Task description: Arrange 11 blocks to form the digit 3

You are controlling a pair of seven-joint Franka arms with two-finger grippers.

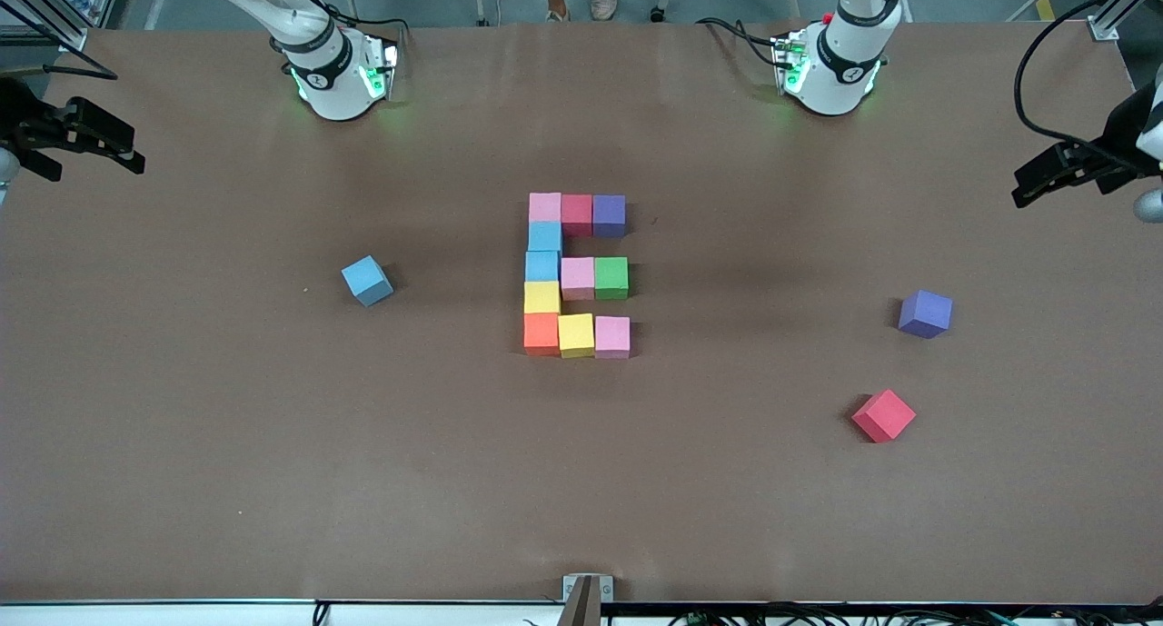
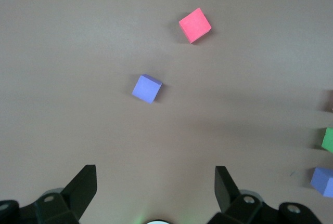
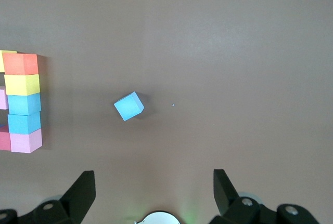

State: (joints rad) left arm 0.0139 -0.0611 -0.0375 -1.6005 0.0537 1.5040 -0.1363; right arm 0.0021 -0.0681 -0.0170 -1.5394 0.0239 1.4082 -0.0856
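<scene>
The digit 3 (image 1: 576, 277) lies flat at the table's middle, made of several touching blocks. Its full column (image 1: 543, 266), pink, blue, blue, yellow and orange, is on the side toward the right arm's end. Three two-block bars reach toward the left arm's end. My left gripper (image 1: 1018, 190) hangs open and empty over the left arm's end of the table. A loose purple block (image 2: 146, 88) and a loose red block (image 2: 195, 25) lie below it. At the right arm's end my right gripper (image 1: 134, 152) is also open and empty, with a loose blue block (image 3: 129, 106) in its wrist view.
The loose blue block (image 1: 367, 280) sits between the figure and the right arm's end. The purple block (image 1: 925, 313) and the red block (image 1: 883, 415) lie toward the left arm's end, the red one nearer the front camera. Cables trail near both bases.
</scene>
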